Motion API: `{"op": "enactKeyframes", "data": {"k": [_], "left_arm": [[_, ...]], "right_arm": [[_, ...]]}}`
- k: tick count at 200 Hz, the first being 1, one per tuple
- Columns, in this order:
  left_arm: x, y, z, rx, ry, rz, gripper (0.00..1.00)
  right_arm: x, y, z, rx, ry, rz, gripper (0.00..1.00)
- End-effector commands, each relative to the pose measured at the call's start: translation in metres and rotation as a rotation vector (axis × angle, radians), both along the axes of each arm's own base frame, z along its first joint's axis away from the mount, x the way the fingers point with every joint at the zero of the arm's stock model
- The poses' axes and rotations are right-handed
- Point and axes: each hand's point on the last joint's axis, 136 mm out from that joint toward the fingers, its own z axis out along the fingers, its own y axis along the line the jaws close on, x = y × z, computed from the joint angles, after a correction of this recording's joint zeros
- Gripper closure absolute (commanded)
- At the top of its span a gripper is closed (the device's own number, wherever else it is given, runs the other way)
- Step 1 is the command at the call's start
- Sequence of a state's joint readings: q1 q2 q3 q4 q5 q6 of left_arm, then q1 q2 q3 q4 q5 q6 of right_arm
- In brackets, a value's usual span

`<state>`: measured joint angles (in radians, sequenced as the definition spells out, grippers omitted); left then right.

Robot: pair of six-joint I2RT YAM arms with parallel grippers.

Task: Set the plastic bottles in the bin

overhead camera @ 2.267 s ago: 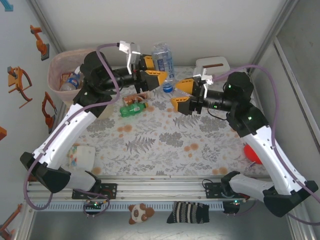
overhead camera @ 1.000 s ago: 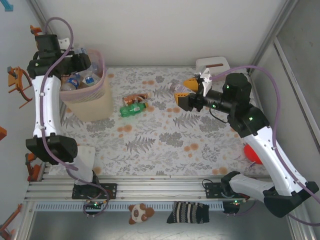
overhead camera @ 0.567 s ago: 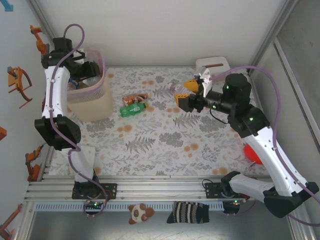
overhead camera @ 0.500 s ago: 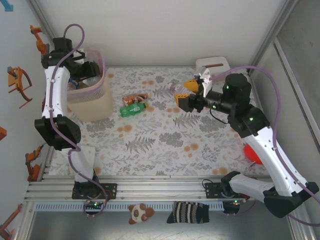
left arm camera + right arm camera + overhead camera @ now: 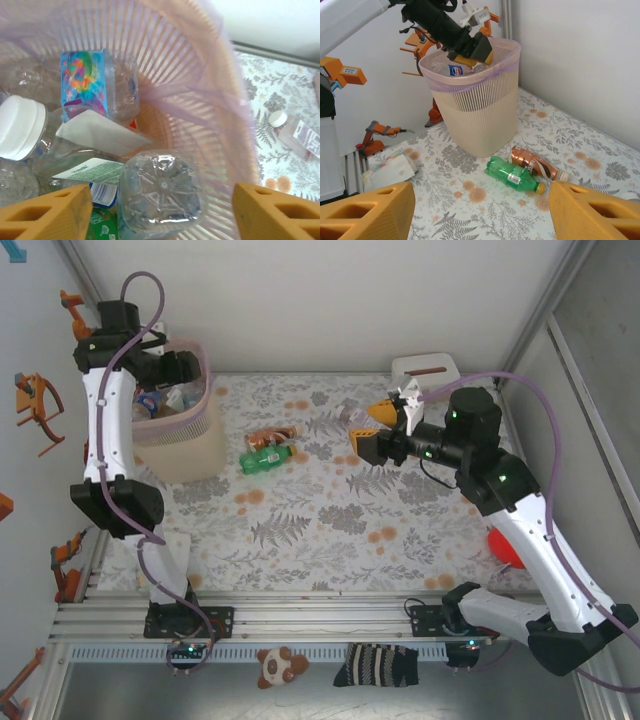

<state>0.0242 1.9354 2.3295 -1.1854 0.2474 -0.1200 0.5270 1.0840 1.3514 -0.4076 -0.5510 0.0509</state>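
Clear bottle (image 5: 162, 192) sits base-up inside the bin (image 5: 235, 100) among other bottles. One label is multicoloured, one green-and-white (text unreadable). Green bottle (image 5: 512, 175) lies flat on the desk (image 5: 330, 520) near the bin, cap end pointing away from it. Left pincer (image 5: 160, 215): spread above the bin, empty. Right pincer (image 5: 480, 210): spread, empty.

My left arm (image 5: 100, 435) and right arm (image 5: 535, 535) are white shells with black joints, each trailing a looping mauve cable (image 5: 140, 295). My left end effector (image 5: 160, 215) and right end effector (image 5: 480, 212) carry chunky orange fingers (image 5: 367, 210) with triangular hollows.
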Motion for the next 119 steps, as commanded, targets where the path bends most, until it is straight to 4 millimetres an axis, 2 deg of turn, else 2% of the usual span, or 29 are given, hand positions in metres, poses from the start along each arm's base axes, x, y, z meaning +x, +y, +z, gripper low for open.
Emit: {"op": "enactKeyframes", "data": {"k": [1,27,45,83,106,119], "left_arm": [[-0.011,-0.013,0.022,-0.029,-0.044,-0.042,0.35],[-0.009,-0.014,0.002,-0.025,0.008,-0.053,0.6],[-0.01,-0.013,-0.019,-0.016,0.069,-0.053,0.68],[-0.017,-0.017,-0.059,-0.043,0.169,-0.063,0.72],[-0.02,-0.019,-0.072,-0.067,0.181,-0.063,0.73],[-0.02,-0.019,-0.072,-0.075,0.176,-0.058,0.72]], "right_arm": [[-0.005,-0.003,0.021,0.018,-0.068,-0.002,0.3],[-0.006,-0.003,0.021,0.019,-0.068,-0.004,0.3],[-0.006,-0.004,0.022,0.018,-0.07,-0.005,0.3],[-0.002,-0.005,0.017,0.008,-0.061,-0.022,0.3],[0.005,-0.003,0.01,-0.01,-0.042,-0.035,0.3],[0.009,-0.003,0.006,-0.023,-0.034,-0.047,0.3]]}}
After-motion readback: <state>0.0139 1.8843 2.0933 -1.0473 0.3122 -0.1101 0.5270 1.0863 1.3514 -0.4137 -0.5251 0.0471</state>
